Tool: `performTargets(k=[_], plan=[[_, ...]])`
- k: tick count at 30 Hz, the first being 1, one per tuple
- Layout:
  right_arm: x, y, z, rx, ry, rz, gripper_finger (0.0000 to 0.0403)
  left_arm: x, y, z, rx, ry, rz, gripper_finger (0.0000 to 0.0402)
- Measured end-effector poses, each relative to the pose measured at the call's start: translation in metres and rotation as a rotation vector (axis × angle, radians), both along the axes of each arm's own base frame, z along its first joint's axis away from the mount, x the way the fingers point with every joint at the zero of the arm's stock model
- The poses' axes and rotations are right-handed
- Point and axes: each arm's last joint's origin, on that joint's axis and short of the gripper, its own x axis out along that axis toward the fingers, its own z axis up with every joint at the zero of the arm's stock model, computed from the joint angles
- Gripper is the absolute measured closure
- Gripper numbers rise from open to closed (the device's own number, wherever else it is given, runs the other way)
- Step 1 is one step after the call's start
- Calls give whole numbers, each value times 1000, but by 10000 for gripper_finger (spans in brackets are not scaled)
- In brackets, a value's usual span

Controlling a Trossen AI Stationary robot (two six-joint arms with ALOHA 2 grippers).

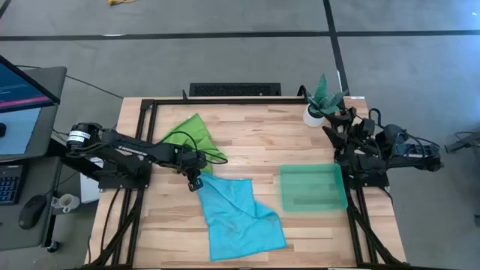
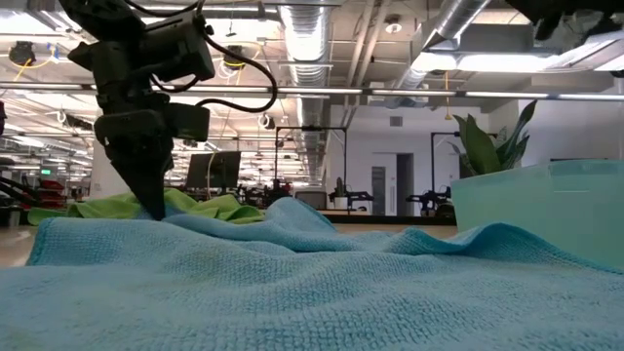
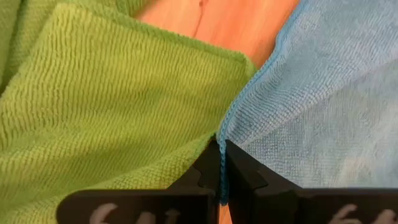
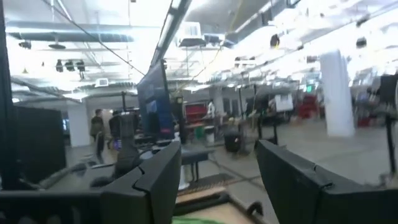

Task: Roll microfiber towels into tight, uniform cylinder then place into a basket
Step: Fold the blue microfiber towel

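The sky-blue microfiber towel (image 1: pixel 241 217) lies rumpled on the table's near middle. The lime-green towel (image 1: pixel 193 137) lies bunched at the far left, and its edge meets the blue one (image 3: pixel 124 112). My left gripper (image 1: pixel 195 182) points steeply down at the blue towel's far-left corner and is shut on its edge. The translucent teal basket (image 1: pixel 313 187) rests flat on the table's right side with nothing in it. My right gripper (image 4: pixel 217 165) is raised at the table's right edge (image 1: pixel 339 135), open, pointing out into the room and touching nothing. My left gripper pinches the blue towel's hemmed edge (image 3: pixel 221 144) between its two fingers, near the towel's far-left corner. The fingers (image 2: pixel 151 200) come from above, slanting down. The edge runs along between the fingers. The rest of the towel lies slack and wrinkled on the table.
A small white pot with a green plant (image 1: pixel 315 112) stands at the far right, just beyond the basket. A dark keyboard (image 1: pixel 234 89) lies past the table's far edge. Bare wood shows between the towels and the basket (image 1: pixel 262 146).
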Motion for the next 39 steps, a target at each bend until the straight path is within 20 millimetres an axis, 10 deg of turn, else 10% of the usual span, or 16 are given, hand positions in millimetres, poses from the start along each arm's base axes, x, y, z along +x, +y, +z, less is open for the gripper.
performTargets(k=[18, 39], plan=[[60, 0, 7, -180, 8, -165, 170, 7, 0, 3, -9, -85, 26, 401], [150, -2, -18, -8, 561, -23, 170, 7, 0, 3, -16, -82, 56, 401]])
